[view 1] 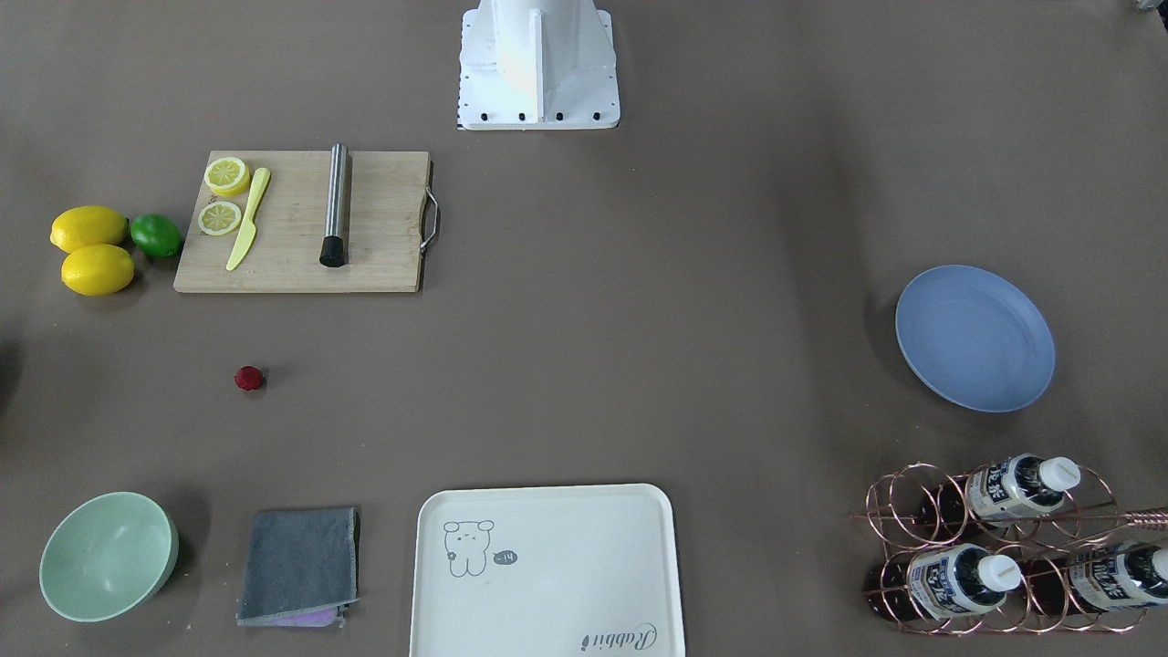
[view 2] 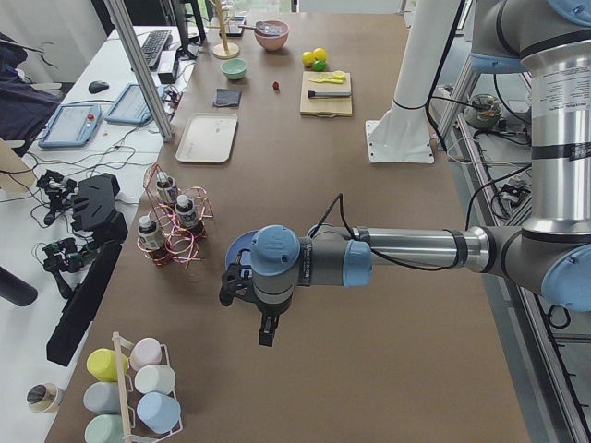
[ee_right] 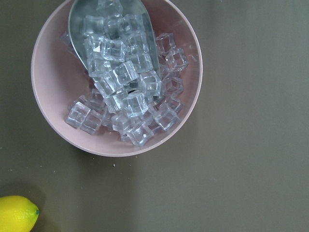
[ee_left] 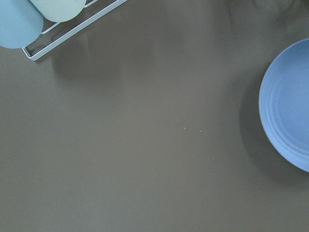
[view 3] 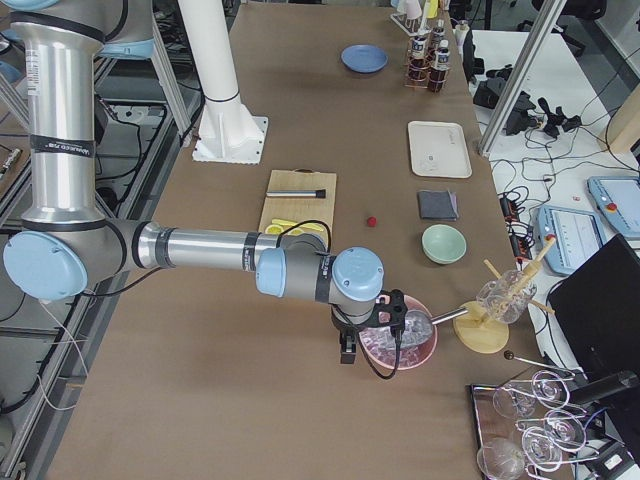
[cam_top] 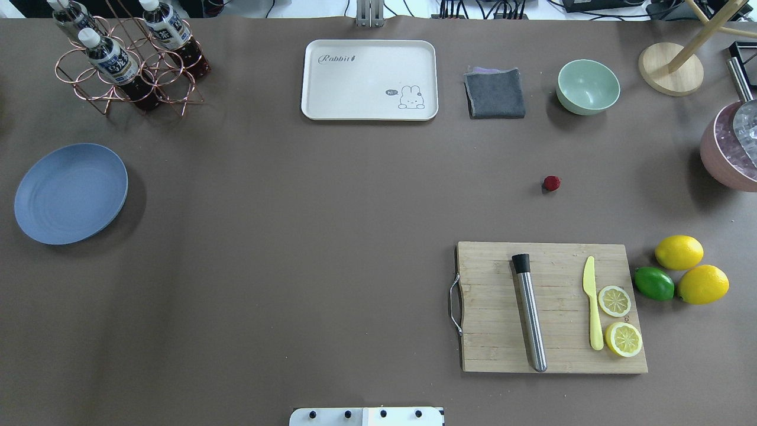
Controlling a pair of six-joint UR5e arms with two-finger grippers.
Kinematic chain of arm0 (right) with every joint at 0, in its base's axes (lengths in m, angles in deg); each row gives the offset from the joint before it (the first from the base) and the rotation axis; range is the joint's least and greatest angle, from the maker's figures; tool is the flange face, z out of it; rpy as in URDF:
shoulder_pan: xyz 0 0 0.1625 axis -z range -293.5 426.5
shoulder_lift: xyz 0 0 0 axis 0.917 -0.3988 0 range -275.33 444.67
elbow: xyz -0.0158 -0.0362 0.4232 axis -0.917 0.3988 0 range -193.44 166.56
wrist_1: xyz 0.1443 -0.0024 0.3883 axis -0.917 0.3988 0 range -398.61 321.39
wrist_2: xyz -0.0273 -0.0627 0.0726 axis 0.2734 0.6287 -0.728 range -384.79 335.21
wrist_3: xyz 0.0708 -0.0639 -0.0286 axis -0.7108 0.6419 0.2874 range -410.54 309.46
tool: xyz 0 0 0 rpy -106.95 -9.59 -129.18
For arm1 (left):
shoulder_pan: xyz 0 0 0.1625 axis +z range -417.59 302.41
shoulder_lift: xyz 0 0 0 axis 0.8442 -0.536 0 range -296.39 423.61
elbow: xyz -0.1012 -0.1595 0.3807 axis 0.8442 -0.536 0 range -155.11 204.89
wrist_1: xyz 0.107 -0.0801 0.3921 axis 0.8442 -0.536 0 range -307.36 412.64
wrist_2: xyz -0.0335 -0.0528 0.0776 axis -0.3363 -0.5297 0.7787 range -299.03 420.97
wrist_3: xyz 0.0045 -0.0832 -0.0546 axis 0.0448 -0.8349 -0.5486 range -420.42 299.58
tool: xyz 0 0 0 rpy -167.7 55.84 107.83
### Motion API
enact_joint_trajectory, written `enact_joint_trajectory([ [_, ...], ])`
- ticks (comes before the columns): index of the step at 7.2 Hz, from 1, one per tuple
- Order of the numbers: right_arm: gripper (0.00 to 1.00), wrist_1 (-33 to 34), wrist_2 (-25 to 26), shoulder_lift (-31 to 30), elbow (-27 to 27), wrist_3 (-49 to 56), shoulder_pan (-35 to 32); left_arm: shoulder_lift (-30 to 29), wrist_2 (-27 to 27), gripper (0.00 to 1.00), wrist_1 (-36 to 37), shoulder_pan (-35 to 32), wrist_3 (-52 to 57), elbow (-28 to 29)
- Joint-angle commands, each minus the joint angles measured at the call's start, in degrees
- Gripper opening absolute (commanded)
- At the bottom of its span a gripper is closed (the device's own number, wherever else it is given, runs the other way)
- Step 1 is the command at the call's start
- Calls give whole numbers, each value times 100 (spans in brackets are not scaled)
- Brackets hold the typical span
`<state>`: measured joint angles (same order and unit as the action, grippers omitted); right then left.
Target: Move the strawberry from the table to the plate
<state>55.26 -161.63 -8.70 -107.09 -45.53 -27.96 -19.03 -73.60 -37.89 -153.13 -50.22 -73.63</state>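
The strawberry (cam_top: 552,183), small and dark red, lies on the bare table (cam_top: 295,236) between the cutting board and the green bowl; it is also the red dot (view 1: 249,378) in the front-facing view. The blue plate (cam_top: 71,193) sits far across the table at the robot's left, and its edge (ee_left: 289,125) shows in the left wrist view. My left gripper (view 2: 266,328) hangs above the table beside the plate. My right gripper (view 3: 347,352) hovers over a pink bowl of ice cubes (ee_right: 116,77), well away from the strawberry (view 3: 371,221). For both grippers I cannot tell whether they are open or shut.
A wooden cutting board (cam_top: 550,307) carries a steel muddler, a yellow knife and lemon slices. Two lemons and a lime (cam_top: 654,283) lie beside it. A green bowl (cam_top: 588,87), grey cloth (cam_top: 495,93), cream tray (cam_top: 369,80) and copper bottle rack (cam_top: 127,62) line the far edge.
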Motion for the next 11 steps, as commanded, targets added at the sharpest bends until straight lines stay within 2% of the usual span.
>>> enact_joint_trajectory([
  [1,100,0,0,2,-4,0,6,20,0,98,1,0,0,-53],
  [11,100,0,-9,-6,-13,9,6,-51,-17,98,-263,-18,-9,-184],
])
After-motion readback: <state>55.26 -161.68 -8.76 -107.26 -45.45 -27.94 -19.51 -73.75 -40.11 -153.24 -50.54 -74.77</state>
